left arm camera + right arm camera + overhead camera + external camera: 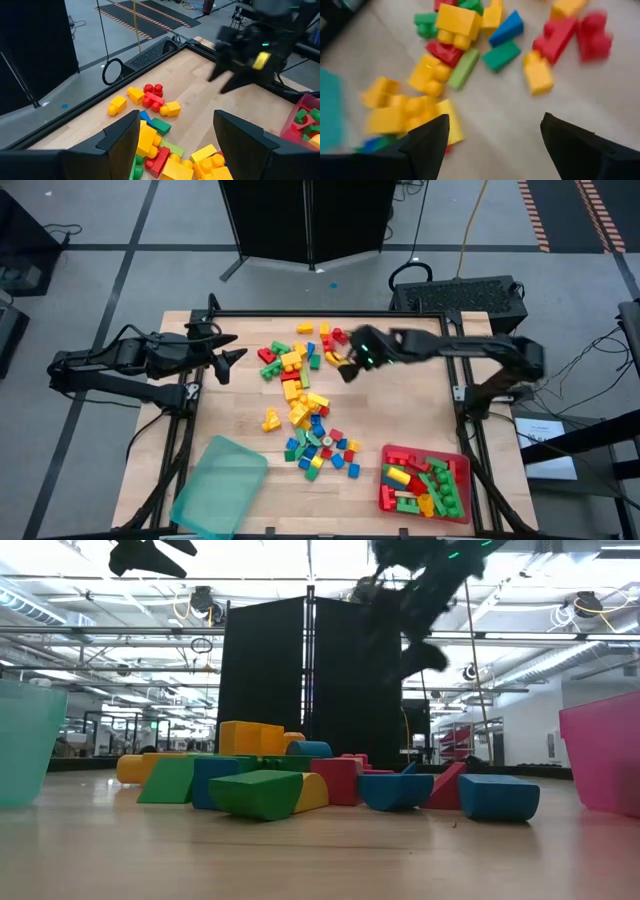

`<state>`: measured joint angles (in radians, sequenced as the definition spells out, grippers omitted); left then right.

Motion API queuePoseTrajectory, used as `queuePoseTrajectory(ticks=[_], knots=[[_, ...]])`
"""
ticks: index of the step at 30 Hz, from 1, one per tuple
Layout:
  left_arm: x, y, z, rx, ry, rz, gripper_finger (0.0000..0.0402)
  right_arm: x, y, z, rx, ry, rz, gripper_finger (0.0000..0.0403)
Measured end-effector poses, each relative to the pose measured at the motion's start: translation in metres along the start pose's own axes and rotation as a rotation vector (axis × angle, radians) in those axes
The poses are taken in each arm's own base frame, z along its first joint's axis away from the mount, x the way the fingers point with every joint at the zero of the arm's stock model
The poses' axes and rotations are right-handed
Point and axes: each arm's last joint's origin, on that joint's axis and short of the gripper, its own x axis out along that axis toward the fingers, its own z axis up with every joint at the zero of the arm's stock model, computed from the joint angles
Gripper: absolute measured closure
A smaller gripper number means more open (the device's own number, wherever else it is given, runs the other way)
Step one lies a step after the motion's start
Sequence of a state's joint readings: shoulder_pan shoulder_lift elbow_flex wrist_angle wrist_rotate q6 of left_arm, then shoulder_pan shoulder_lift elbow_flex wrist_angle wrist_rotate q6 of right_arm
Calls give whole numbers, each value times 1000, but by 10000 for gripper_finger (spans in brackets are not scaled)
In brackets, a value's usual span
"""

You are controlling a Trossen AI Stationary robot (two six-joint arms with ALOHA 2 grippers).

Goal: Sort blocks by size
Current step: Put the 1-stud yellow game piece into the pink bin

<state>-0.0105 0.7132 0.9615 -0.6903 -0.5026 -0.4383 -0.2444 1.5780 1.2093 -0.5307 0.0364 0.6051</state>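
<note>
While the right pincer (347, 367) hangs above the far end of the worktop (420, 420) with its fingers apart and nothing between them, the step in hand looks like choosing the next brick from the pile of blocks (303, 405). That pile runs down the middle of the worktop, with a good many blocks already lying in the red tray (384, 492) at the near right corner and the teal tray (190, 500) at the near left empty. To do it well, the right arm should pick a brick that lies a little apart from its neighbours, such as the yellow one (538, 75) seen from its wrist, come straight down over it, and close across its short sides so nothing beside it gets nudged. The left pincer (228, 358) waits over the far left of the worktop, fingers spread and empty; it should stay out of the way.

The right wrist view is smeared, so brick edges and studs are hard to read there. The low view shows the right arm only as a dark blur, and both trays are cut off at its edges. The high view shows nothing in the teal tray.
</note>
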Motion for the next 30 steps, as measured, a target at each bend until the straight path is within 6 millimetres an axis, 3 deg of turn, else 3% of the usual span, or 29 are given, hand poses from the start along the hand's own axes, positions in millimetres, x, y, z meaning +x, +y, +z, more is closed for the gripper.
queuePoseTrajectory(ticks=[3, 7, 15, 23, 30], knots=[[0, 0, 0, 0, 0, 0, 146, 22, 4, 27, -191, 58, -38, 99], [0, 0, 0, 0, 0, 0, 146, 59, 4, 48, -360, 219, -112, 99], [0, 0, -1, 2, 5, 4, 146, 120, -9, 59, -459, 409, -174, 99], [0, 0, -1, 3, 6, 5, 146, 143, -29, 56, -417, 479, -220, 106], [0, 0, -1, 3, 5, 5, 146, 150, -38, 56, -398, 482, -223, 184]])
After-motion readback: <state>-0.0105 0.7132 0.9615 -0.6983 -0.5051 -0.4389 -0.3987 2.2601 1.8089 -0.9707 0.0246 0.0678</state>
